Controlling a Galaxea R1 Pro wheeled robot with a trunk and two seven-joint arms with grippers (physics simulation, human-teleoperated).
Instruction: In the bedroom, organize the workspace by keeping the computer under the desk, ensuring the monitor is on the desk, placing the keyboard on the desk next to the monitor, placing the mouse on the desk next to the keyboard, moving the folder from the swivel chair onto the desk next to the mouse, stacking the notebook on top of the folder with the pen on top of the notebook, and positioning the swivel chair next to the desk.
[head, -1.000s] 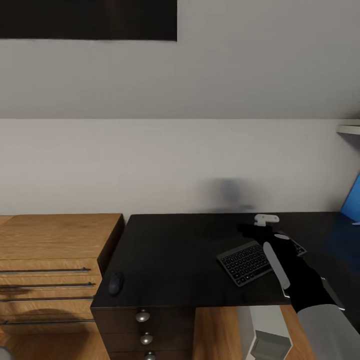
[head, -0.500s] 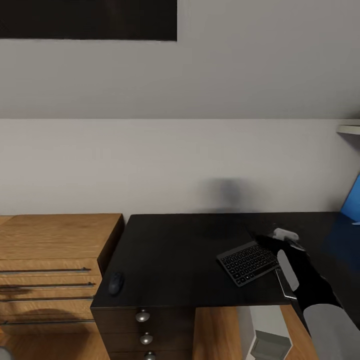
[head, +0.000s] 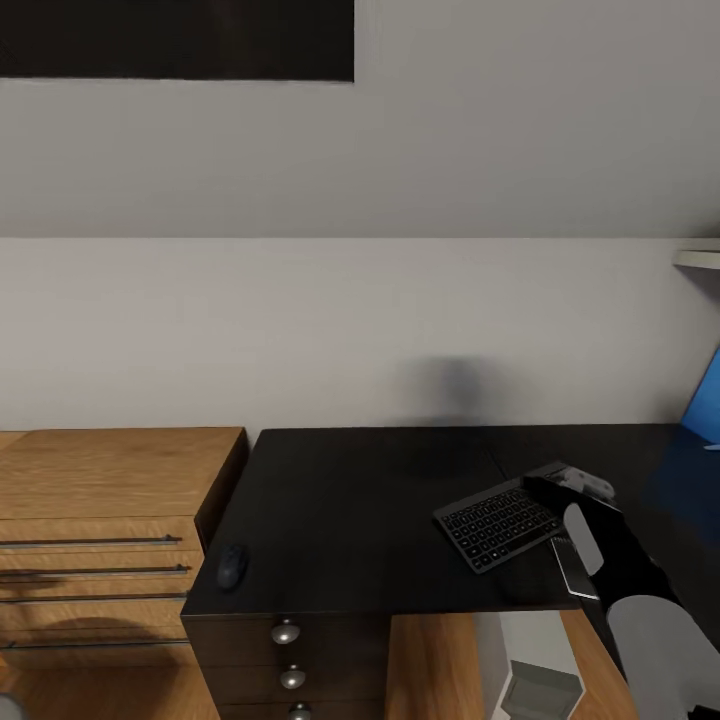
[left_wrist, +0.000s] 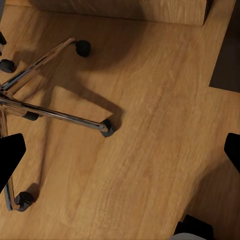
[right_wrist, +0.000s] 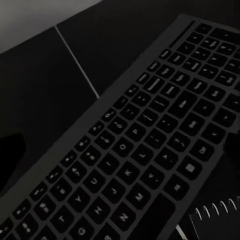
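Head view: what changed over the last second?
The right gripper pulled back from over the far right end of the keyboard toward the robot and a little rightward, so its arm covers less of the keys. Whether it is open or shut cannot be told. Nothing was visibly taken or let go. Keyboard, mouse, desk and camera stayed put.

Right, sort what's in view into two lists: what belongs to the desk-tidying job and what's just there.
Job:
- desk
- keyboard, on the desk
- mouse, at the desk's front left corner
- notebook, by the keyboard
- swivel chair base, on the floor
- computer, under the desk

Just there:
- wooden drawer unit
- wall shelf
- dark wall panel
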